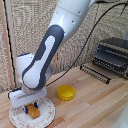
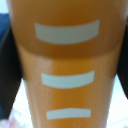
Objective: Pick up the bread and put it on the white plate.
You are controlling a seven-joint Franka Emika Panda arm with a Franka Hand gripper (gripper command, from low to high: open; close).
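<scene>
The loaf [image 1: 33, 112], a small orange-brown block, sits between the two blue fingers of my gripper [image 1: 31, 106], low over the white dish [image 1: 48, 114] at the exterior view's lower left. Its bottom looks to be at or just above the dish surface. In the wrist view the loaf [image 2: 67, 55] fills the picture, orange with pale stripes, and a dark finger [image 2: 6, 70] presses close on each side. A bit of the dish [image 2: 12, 119] shows beneath it. The gripper is shut on the loaf.
A small yellow bowl [image 1: 66, 92] stands on the wooden table just beyond the dish toward the exterior view's right. A toaster oven [image 1: 112, 55] with a pulled-out rack [image 1: 95, 73] stands at the back right. A woven screen lines the back.
</scene>
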